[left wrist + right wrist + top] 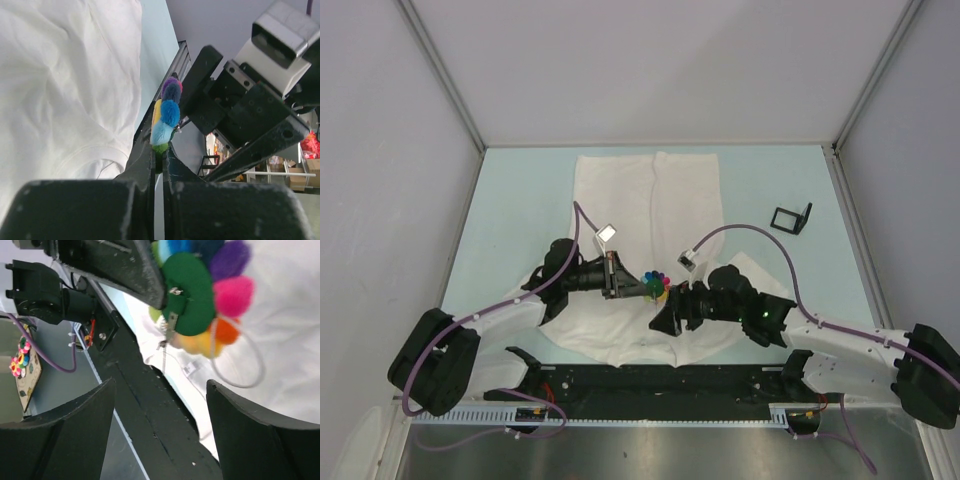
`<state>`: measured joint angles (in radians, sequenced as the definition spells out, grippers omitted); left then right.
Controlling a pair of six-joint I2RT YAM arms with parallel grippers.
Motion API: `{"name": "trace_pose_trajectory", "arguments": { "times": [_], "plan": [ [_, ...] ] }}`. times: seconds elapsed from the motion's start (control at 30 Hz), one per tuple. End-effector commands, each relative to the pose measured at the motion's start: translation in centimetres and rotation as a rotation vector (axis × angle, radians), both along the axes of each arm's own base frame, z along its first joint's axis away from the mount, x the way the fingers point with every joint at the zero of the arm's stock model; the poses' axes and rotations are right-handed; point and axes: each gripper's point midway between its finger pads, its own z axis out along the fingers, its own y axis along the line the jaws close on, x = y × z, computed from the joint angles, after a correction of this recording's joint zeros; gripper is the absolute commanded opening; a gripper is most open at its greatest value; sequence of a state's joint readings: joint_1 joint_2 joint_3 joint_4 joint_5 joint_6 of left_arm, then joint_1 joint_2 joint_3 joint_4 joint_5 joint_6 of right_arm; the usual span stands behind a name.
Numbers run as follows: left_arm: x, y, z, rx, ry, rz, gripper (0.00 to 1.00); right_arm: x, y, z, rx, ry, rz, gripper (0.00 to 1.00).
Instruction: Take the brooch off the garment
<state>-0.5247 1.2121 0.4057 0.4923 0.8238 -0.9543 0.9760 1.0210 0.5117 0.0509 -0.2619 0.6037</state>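
Observation:
The brooch (657, 283) is a small rainbow flower held well above the white garment (650, 200), near its lower middle. My left gripper (642, 285) is shut on the brooch's edge. In the left wrist view the petals (168, 116) stick up from between the closed fingertips (161, 152), and the garment (65, 90) lies to the left. The right wrist view shows the brooch's green felt back (192, 295) with a metal pin hanging from it. My right gripper (160, 405) stands open just below, apart from the brooch. The pin is out of the cloth.
A small black frame-like object (791, 217) lies on the teal table right of the garment. A black rail (650, 378) runs along the near edge between the arm bases. Grey walls enclose the table on three sides.

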Motion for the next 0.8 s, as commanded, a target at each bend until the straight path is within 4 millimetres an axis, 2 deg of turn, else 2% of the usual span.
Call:
{"name": "trace_pose_trajectory", "arguments": {
  "times": [0.0, 0.13, 0.37, 0.57, 0.77],
  "plan": [
    [0.7, -0.1, 1.6, -0.041, -0.032, 0.02, 0.0, 0.3, 2.3, 2.3, 0.129, -0.017, -0.018, 0.76],
    [0.8, -0.1, 1.7, -0.046, -0.027, 0.023, 0.0, 0.5, 3.2, 3.2, 0.183, -0.005, -0.03, 0.76],
    [1.3, 0.0, 1.6, -0.043, -0.029, 0.04, 0.0, -0.6, 4.2, 3.2, 0.234, 0.056, 0.03, 0.72],
    [1.4, 0.0, 0.6, -0.024, -0.022, 0.042, 0.0, -1.0, 4.3, 4.6, 0.295, 0.081, 0.026, 0.71],
    [1.1, -0.1, -0.7, -0.015, -0.005, 0.019, 0.0, -0.1, 3.8, 6.0, 0.352, 0.131, 0.002, 0.71]
  ]
}}
